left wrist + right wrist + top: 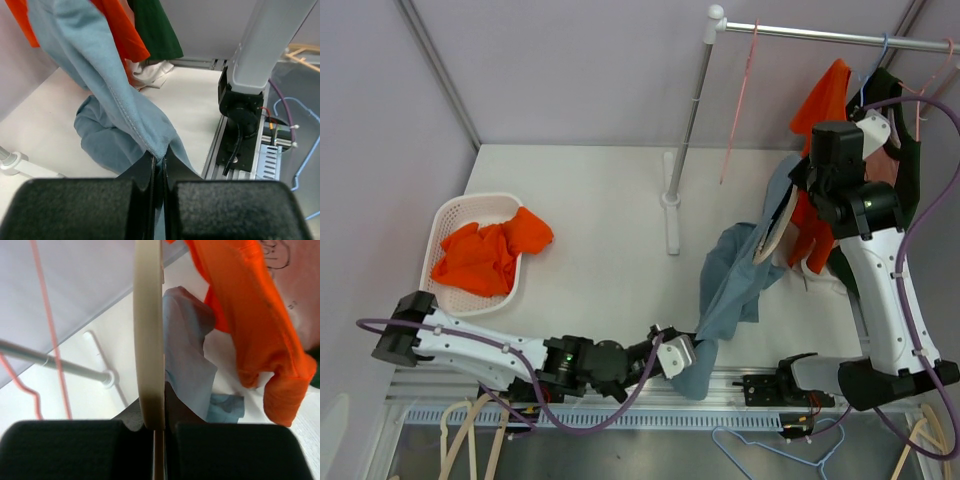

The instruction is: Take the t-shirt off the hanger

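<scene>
Well below the rail (pixel 820 36), the left gripper (pixel 159 167) was clamped on the hem of the blue t-shirt (pixel 735 275), which stretched up to the cream hanger (pixel 150 340) nearer the rail, pinched tight by the right gripper (pixel 159 437).

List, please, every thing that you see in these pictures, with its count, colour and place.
t-shirt: one, grey-blue, trailing from the hanger down to the near edge of the table
hanger: one, cream, at the t-shirt's top
basket: one, white, table's left side
crumpled garment: one, orange, in the basket
clothes rack: one, white pole with metal rail, far side
pink hanger: one, bare on the rail
orange garment: one, under the rail's right end
dark green garment: one, beside it
spare hangers: several, pale wood and blue wire, beyond the near edge
left pincer: black, shut on the t-shirt's hem
right pincer: black, shut on the hanger
</scene>
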